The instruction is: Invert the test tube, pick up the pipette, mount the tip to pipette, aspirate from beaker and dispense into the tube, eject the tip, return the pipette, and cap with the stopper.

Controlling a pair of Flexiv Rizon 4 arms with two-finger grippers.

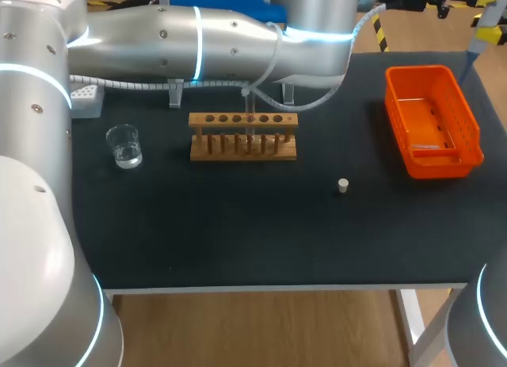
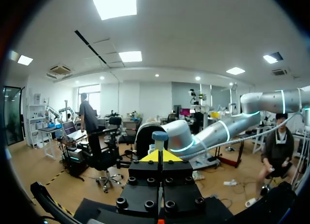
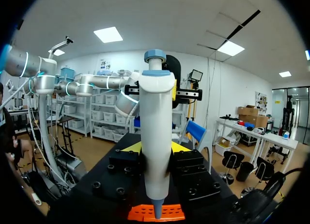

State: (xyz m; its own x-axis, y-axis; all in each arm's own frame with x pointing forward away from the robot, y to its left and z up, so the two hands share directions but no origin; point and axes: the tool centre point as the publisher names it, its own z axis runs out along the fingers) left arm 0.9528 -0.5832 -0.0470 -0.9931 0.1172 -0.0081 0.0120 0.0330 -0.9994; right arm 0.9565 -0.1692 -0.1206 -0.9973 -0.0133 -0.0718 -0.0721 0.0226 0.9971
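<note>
Two fingers of the right gripper (image 3: pixel 155 147) clench the pipette (image 3: pixel 155 112) at mid-barrel, a sound hold, I'd say, on a light, stiff, rather slippery plastic body.

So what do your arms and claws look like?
My left arm and right arm are fat, shiny silver tubes with glowing blue-white rings. A ribbed grey hose runs along the left one. My left claw and right claw are chunky black with bolt holes and yellow tips.
</note>
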